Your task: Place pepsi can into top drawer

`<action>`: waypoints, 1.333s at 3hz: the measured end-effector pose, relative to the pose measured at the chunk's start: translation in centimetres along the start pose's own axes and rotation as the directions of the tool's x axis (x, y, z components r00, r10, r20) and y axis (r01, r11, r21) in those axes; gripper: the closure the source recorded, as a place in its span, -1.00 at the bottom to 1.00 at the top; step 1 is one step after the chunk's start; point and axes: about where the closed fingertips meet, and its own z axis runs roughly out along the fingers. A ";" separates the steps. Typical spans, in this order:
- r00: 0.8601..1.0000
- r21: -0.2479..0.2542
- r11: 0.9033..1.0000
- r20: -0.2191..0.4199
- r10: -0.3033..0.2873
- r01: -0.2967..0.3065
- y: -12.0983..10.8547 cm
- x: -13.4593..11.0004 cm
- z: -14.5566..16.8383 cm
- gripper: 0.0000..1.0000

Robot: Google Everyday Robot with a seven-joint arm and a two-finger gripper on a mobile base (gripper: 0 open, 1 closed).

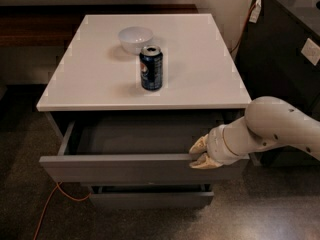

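Pepsi can [151,67] upright on the cabinet top [200,59]; gripper [200,154] at the open top drawer [125,169].
The can stands above and behind the drawer, beside a white bowl [135,38], well apart from the gripper, which straddles the drawer's front edge near its right end.

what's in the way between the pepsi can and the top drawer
Nothing visible. The pepsi can stands on the cabinet top, the top drawer lies open below, and the hand is at its front edge.
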 end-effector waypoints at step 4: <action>0.997 -0.045 0.999 0.075 0.033 -0.029 2.4 -3.8 2.6 -0.67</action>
